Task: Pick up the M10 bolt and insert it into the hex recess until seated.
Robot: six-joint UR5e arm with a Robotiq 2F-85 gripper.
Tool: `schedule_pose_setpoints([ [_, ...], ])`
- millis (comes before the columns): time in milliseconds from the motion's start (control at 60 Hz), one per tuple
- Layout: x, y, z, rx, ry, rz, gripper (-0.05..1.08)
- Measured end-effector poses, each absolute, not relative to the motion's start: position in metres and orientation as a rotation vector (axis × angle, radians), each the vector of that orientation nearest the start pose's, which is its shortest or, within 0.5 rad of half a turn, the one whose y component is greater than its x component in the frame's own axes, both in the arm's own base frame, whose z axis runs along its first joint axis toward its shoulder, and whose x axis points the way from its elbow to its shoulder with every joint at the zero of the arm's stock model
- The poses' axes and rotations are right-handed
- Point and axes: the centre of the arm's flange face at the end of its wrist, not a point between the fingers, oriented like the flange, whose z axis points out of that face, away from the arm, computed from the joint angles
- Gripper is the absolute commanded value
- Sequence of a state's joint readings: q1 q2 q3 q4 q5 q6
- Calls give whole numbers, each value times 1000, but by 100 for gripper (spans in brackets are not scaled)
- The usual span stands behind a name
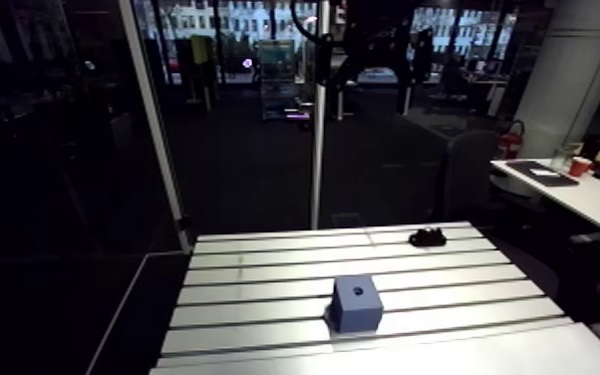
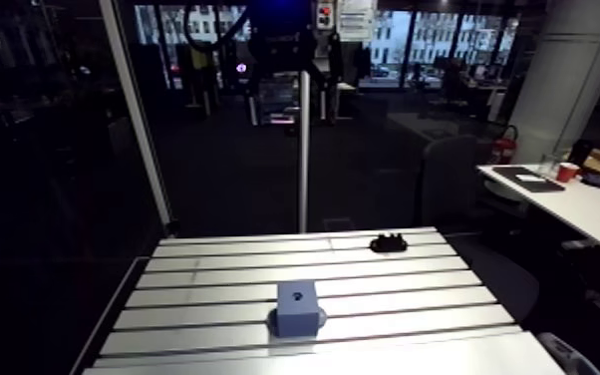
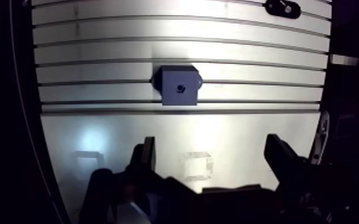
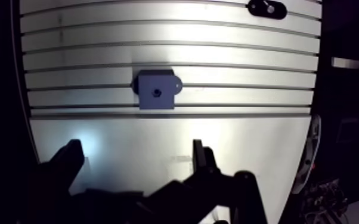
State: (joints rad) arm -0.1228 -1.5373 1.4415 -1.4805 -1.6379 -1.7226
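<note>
The gripper (image 3: 212, 143) hangs above the table (image 1: 264, 269) with its 2 fingers (image 3: 149, 149) spread wide. Nothing is between them; only the bare, smooth front strip (image 3: 128, 128) of the table shows in the gap. Ahead of the gripper in the wrist view, well apart from the fingertips, a blue-grey block (image 3: 179, 85) stands upright on the slotted part of the table, just past the line where the slots give way to the smooth strip. It has a small rounded foot showing at each side. In its top face is 1 small dark recess (image 3: 180, 89), and nothing sits in it. Farther on, close to the table's far edge and off towards its right-hand corner in the arm view, lies 1 small dark piece (image 1: 428, 236). It has short parts standing up from its base on the aluminium, well apart from both the block and the gripper. It is the only loose thing on the table, but it is too small and dark to make out a bolt's head or shank.
</note>
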Motion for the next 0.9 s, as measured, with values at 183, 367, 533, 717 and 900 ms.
schedule_pose_setpoints([
  [183,-517,-64,525,-44,3135,105,1],
  [367,-521,-63,526,-46,3155,113,1],
  [533,-533,-53,525,-50,3197,133,1],
  [717,-549,-22,520,-32,3240,159,1],
  [900,-561,10,512,-18,3266,178,1],
])
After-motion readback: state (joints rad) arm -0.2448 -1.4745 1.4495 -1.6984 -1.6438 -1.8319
